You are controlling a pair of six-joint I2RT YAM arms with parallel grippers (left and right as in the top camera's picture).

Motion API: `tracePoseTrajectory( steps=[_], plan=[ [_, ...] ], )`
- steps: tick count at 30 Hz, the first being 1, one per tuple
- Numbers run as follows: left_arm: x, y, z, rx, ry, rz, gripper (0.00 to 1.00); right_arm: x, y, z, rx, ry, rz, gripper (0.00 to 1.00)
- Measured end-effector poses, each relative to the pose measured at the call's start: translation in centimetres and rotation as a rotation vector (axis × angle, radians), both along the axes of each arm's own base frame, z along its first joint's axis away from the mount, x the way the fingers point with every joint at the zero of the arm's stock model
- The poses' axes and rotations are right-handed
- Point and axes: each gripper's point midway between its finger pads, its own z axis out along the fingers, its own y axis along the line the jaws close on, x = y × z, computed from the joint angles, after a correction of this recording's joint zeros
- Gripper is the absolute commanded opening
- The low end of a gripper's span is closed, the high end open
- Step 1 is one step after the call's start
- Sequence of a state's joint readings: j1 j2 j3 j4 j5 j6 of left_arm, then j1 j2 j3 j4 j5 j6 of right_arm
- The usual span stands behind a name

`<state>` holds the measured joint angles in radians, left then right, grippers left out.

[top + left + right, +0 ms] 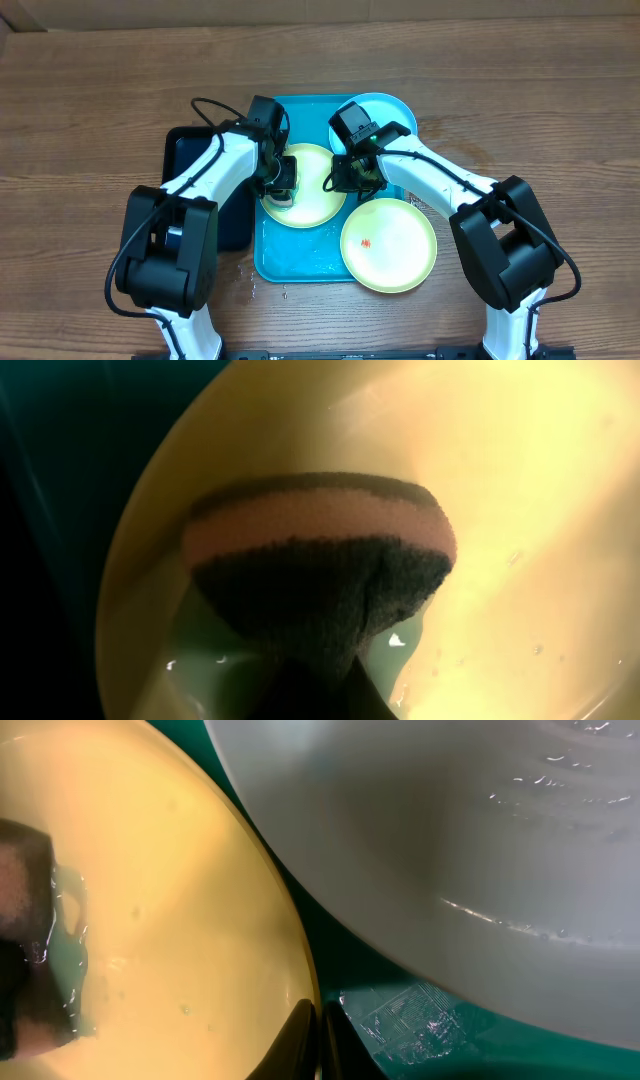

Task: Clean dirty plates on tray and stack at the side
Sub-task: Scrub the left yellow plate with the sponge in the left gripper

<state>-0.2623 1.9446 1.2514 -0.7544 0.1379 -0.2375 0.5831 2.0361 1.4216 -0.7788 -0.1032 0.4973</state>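
A pale yellow-green plate [312, 195] lies in the turquoise tray [300, 262]. My left gripper [280, 186] is shut on a sponge [320, 565] with a pink layer and a dark scouring face, and presses it onto this wet plate [520, 480]. From the right, my right gripper [346, 180] is shut on the same plate's rim [300, 970], its fingertips [300, 1045] pinching the edge. A second yellow-green plate [388, 245] with a red speck rests over the tray's lower right corner. The light blue plate [392, 108] sits at the tray's far right corner, and in the right wrist view this blue plate [450, 840] is close to the fingers.
A narrower black tray [190, 165] lies left of the turquoise one, under my left arm. Water film glistens on the tray floor [410, 1020]. Bare wooden table [90, 120] surrounds both trays.
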Motion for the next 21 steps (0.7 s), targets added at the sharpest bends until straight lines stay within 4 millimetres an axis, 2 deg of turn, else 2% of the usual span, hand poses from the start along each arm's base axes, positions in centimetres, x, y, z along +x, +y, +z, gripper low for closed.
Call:
tracePoseTrajectory(
  steps=[10,17,21],
  plan=[
    [-0.2,-1.0,0.0,-0.088,0.002,0.023,0.04,0.0,-0.1,0.0,-0.004,-0.002,-0.001,0.04],
    [-1.4,-4.3,0.5,-0.286,0.062,-0.008,0.04,0.0,0.0,0.0,-0.002,-0.001,-0.001,0.04],
    [-2.6,-5.3,1.3,-0.347,0.145,-0.007,0.04,0.0,0.1,0.0,0.004,0.002,0.001,0.04]
  ],
)
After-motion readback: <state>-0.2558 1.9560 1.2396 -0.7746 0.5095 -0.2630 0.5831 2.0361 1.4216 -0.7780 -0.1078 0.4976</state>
